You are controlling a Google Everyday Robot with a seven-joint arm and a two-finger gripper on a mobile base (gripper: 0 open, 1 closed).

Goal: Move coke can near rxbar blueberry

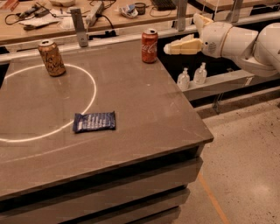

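Observation:
The red coke can (149, 45) stands upright at the far right edge of the brown table (131, 109). The dark blue rxbar blueberry (94, 121) lies flat near the table's middle, on the rim of a white painted circle. My gripper (171, 47) reaches in from the right at the end of a white arm (236, 41). It hovers just right of the coke can at about its height, a small gap away and holding nothing.
A tan patterned can (51, 57) stands at the far left of the table. Two small clear bottles (192, 76) sit on a ledge to the right of the table. A cluttered workbench (87, 13) with cables runs behind. Bare floor (245, 166) lies to the right.

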